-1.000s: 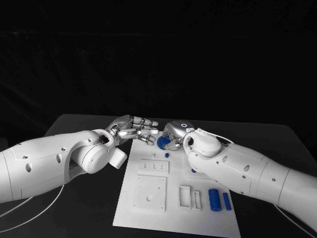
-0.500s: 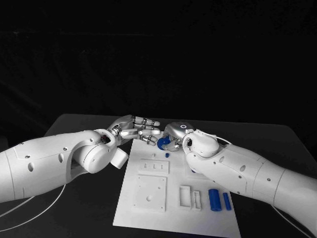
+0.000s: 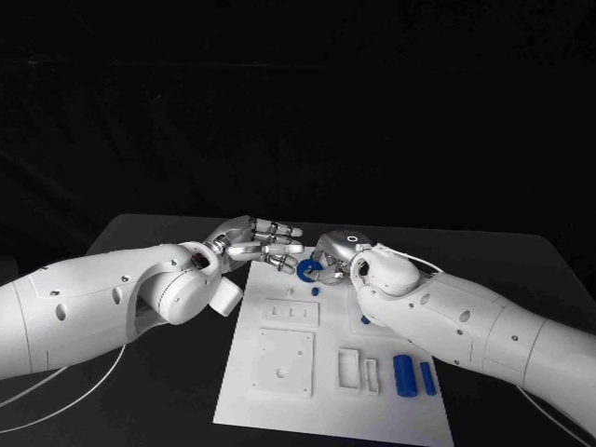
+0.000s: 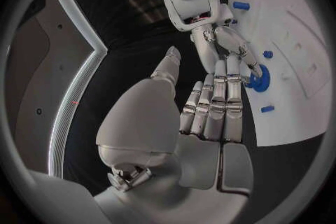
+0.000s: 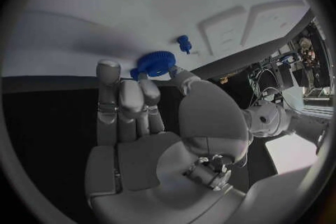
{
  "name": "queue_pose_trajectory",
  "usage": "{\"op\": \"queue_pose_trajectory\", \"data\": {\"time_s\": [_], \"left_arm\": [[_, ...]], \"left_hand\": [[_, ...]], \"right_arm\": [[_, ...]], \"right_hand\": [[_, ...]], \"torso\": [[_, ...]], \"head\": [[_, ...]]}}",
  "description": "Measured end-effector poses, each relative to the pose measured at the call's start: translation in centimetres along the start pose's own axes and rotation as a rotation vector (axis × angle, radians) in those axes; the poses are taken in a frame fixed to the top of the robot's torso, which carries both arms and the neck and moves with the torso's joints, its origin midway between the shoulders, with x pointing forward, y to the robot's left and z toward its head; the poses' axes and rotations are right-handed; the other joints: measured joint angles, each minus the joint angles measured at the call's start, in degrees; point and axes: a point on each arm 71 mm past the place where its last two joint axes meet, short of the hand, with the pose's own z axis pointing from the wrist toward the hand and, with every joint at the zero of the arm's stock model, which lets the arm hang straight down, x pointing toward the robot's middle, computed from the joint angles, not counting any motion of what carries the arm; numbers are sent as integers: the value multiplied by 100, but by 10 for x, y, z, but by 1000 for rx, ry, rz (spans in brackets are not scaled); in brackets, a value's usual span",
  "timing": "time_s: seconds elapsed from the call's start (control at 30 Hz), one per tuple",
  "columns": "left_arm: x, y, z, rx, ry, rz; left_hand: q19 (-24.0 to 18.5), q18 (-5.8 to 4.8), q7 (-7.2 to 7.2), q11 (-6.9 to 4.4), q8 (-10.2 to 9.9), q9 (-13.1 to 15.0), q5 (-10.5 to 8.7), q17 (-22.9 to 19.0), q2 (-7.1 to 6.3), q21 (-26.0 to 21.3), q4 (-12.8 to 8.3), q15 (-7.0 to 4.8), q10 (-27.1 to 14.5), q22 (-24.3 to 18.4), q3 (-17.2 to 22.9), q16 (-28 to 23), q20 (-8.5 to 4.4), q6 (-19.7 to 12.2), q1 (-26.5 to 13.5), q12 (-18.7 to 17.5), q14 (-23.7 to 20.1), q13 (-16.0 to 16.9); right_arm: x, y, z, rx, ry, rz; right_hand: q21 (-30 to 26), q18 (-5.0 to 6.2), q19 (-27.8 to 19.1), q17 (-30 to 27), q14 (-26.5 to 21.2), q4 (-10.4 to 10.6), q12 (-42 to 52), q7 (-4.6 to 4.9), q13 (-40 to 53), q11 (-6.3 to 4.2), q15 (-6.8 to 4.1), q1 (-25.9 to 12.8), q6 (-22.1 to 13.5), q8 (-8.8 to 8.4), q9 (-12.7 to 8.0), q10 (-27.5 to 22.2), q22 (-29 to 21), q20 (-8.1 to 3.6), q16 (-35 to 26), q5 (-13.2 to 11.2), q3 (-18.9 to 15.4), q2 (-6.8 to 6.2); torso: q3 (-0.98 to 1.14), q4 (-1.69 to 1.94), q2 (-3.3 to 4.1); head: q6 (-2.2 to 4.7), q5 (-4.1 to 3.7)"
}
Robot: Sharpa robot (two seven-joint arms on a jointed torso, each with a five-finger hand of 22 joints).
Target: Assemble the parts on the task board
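Looking down from the head view, the left hand (image 3: 254, 240) and right hand (image 3: 328, 261) meet over the far edge of the task board (image 3: 278, 391) on the black table (image 3: 513, 261); two blue cylinders (image 3: 413, 375) lie near the board's front. The left wrist view shows its own fingers (image 4: 213, 106) extended, holding nothing. The right wrist view shows fingertips (image 5: 150, 87) pinching a blue gear (image 5: 155, 63) just above the board, beside a small blue peg (image 5: 184, 43).

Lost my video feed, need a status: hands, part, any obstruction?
Right hand pinches blue gear over task board far end. Left hand open, fingers beside gear. Nothing blocking.
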Motion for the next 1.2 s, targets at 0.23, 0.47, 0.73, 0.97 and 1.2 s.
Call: {"op": "queue_pose_trajectory", "data": {"time_s": [0.23, 0.47, 0.73, 0.97, 1.2], "left_arm": [[-1, 0, 0, -2, -1, 0], [-3, 1, -1, -4, -5, 1], [-8, 2, -4, -5, -14, 2], [-16, 3, -10, -1, -33, 7], [-22, 4, -12, 3, -47, 18]], "left_hand": [[0, 0, 0, 0, 0, 0, 0, 0, 3, 0, 0, 0, 0, 0, 0, 0, 0, 0, 3, 0, 0, 0], [0, 0, 20, 0, 0, 0, 0, -1, 30, 0, 0, 0, 0, 1, 0, 0, 0, -20, 30, 0, 0, 0], [0, 0, 62, 0, 0, -6, 0, -1, 41, 0, -50, 0, 0, 1, -13, 0, 0, -61, 41, 0, 0, 0], [132, -11, 184, -217, 0, -14, 0, 145, 208, 159, -149, -198, 1081, 54, -113, 304, -133, -184, 37, 83, 303, 19], [92, -45, 149, -237, 0, -8, 0, 229, 307, 178, -258, -194, 1179, 82, -222, 402, -196, 66, 10, 28, 235, 18]], "right_arm": [[-1, -6, -5, 7, -1, 14], [-4, -9, -13, 15, -23, 39], [-17, -29, -29, 56, -89, 82], [-48, -67, -49, 92, -156, 161], [-59, -117, -66, 105, -138, 197]], "right_hand": [[0, 0, 9, -15, 0, 149, 1, 0, -14, 0, 0, -2, 0, -1, -1, 0, 0, 9, 0, -73, -71, -2], [-23, 0, 21, -25, 0, 236, 1, -20, -28, 0, 0, -11, 21, -1, -1, 0, 0, -3, 0, -113, -42, -80], [-69, 0, 30, -57, 0, 152, -35, -20, -54, 0, 0, 115, 21, -1, -1, 0, 0, -12, -44, -357, 125, -201], [-242, 0, 24, -99, 0, -461, -66, -20, -79, 23, 0, 766, 21, -1, -1, -22, 0, -6, -105, 886, -838, -196], [-257, 0, 8, -107, -20, -1034, -65, 3, -74, 42, 20, 1263, 127, -1, -1, -39, 4, 10, -154, 878, -1085, 84]], "torso": [[1, -4, 0], [3, -16, 0], [10, -31, -4], [38, -99, -16], [85, -187, -57]], "head": [[-18, 3], [-28, 3], [-9, 1], [27, -9], [32, -17]]}}
